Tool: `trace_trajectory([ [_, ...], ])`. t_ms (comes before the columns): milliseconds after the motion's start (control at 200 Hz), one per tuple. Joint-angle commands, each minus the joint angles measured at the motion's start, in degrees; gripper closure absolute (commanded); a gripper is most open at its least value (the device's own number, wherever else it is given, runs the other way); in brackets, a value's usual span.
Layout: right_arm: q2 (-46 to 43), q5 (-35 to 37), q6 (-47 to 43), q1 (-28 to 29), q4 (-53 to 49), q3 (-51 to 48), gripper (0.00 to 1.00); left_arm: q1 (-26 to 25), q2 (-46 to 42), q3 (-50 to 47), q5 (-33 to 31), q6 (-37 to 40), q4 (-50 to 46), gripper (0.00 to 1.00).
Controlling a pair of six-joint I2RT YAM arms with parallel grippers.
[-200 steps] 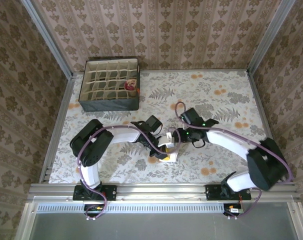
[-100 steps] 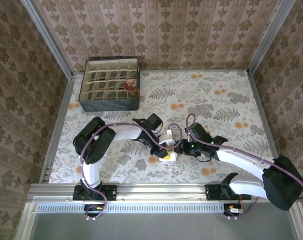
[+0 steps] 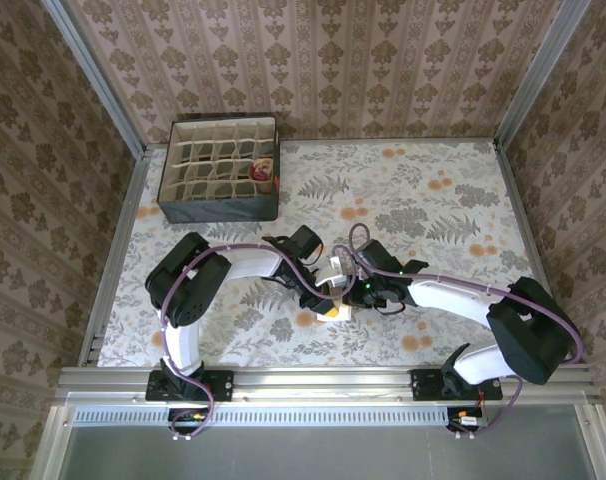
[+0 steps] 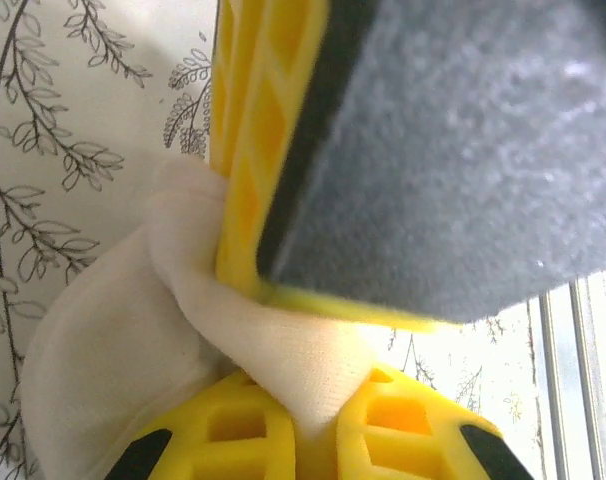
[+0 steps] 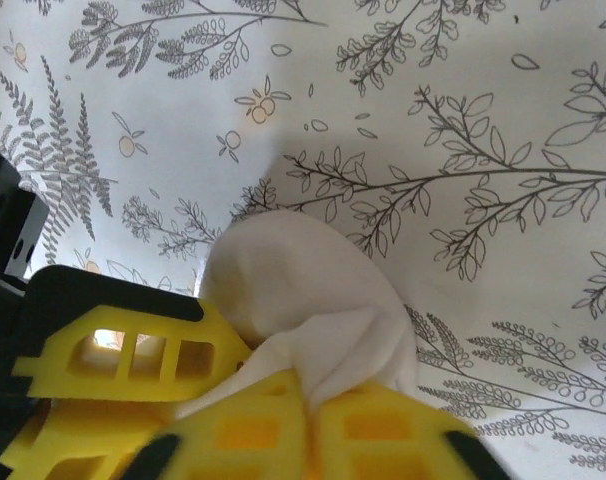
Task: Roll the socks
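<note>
The cream sock [image 3: 335,303] is a bunched white bundle near the table's front middle, and both grippers meet at it. My left gripper [image 3: 321,298] is shut on a fold of it; in the left wrist view the fabric [image 4: 113,340] is pinched between my yellow fingers [image 4: 223,430]. My right gripper [image 3: 351,293] is also shut on it, and the rounded sock [image 5: 293,270] bulges out just past my fingertips [image 5: 383,430]. Its cuff stripes are hidden. The tan and maroon sock [image 3: 262,172] sits bundled in a compartment of the box.
A dark organiser box [image 3: 221,206] with several cream compartments stands at the back left. The floral tablecloth [image 3: 433,200] lies open at the right and back. Patterned walls close in three sides, and a metal rail [image 3: 323,378] runs along the near edge.
The right arm swung toward the near edge, then came back, its gripper ending closer against the left one. The sock bundle stayed in nearly the same place. The left arm barely moved.
</note>
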Motion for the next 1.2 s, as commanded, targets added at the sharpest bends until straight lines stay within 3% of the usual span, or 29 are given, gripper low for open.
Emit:
trace_trajectory([
  [0, 2.63, 0.55, 0.6, 0.94, -3.04, 1.09, 1.0, -0.51, -0.6, -3.54, -12.19, 2.11, 3.31, 0.87],
  [410, 5.06, 3.15, -0.62, 0.43, -7.42, 3.32, 1.0, -2.44, -16.62, -16.81, -20.34, 8.45, 19.96, 0.66],
  [705, 7.15, 2.66, -1.95, -0.04, -8.52, 5.15, 1.0, -5.06, -27.36, -24.55, -26.31, 14.92, 24.48, 0.57],
  [855, 7.05, 2.84, -2.34, -0.03, -9.12, 5.96, 1.0, -9.4, -32.34, -27.67, -35.26, 19.34, 25.41, 0.55],
  [975, 7.49, 2.59, -2.74, -0.05, -9.49, 6.66, 1.0, -13.13, -33.8, -29.8, -42.56, 22.59, 28.03, 0.54],
  [1195, 8.76, 1.61, -3.18, -0.1, -9.89, 7.45, 1.0, -16.01, -29.19, -29.18, -45.43, 25.77, 28.74, 0.53],
])
